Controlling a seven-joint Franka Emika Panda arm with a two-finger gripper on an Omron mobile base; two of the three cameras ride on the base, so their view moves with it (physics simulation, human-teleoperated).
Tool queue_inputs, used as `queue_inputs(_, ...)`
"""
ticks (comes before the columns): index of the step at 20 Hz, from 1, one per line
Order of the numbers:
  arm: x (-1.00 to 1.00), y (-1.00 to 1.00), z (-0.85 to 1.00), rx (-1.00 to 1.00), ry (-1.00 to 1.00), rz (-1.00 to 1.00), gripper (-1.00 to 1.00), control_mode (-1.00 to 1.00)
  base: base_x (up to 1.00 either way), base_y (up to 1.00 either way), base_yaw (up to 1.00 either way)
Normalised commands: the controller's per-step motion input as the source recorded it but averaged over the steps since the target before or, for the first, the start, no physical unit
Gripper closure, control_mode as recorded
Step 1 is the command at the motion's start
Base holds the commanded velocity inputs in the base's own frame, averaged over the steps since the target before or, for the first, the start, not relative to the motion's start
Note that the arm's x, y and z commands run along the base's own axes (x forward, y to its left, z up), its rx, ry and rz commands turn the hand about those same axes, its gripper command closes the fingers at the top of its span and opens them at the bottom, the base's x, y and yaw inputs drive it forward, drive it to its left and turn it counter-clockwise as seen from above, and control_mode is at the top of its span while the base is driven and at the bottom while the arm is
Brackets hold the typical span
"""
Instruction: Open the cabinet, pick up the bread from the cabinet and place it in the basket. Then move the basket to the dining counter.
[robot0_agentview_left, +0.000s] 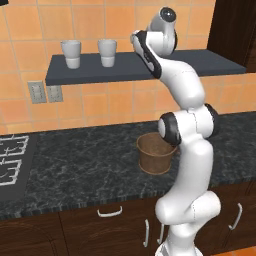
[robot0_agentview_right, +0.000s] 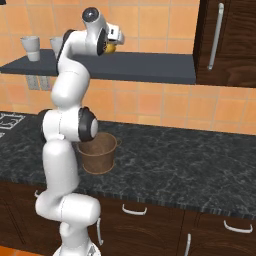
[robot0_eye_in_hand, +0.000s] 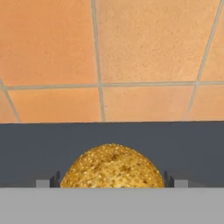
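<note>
The tool (robot0_eye_in_hand: 112, 181) is raised to the level of the wall shelf (robot0_agentview_right: 150, 67), its two dark tips standing wide apart, one on each side of the bread (robot0_eye_in_hand: 112, 167). From the hand view the tips flank the bun and hold it up between them. The bread is held above the dark shelf, close to the tiled wall (robot0_eye_in_hand: 144, 48), and the shelf is open above. In the right base view a bit of the yellow bun (robot0_agentview_right: 111, 48) peeks out by the hand.

Below, the basket (robot0_agentview_left: 156, 153) stands upright on the black table (robot0_agentview_left: 85, 160), mouth open, just in front of the arm's base, a sensible spot for a short drop once the bread is carried down. Two white cups (robot0_agentview_left: 89, 53) stand further along the shelf, well apart from the bun.
</note>
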Motion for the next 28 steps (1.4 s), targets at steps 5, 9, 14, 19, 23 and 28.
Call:
queue_inputs(5,-1.00,0.06,-0.17,-0.05,-0.20,0.00,1.00,-1.00,0.00,0.00,0.00)
queue_inputs(9,-1.00,0.01,-0.14,0.00,-0.02,0.00,1.00,-1.00,0.00,0.00,0.00)
queue_inputs(14,-1.00,0.00,-0.01,0.00,0.03,-0.04,1.00,-1.00,0.00,0.00,0.00)
queue_inputs(19,-1.00,0.00,-0.04,0.04,0.18,-0.11,1.00,-1.00,0.00,0.00,0.00)
queue_inputs(23,-1.00,0.00,-0.37,0.04,0.32,-0.13,1.00,-1.00,0.00,0.00,0.00)
queue_inputs(28,-0.97,0.00,-0.79,0.03,0.38,-0.07,1.00,-1.00,0.00,0.00,0.00)
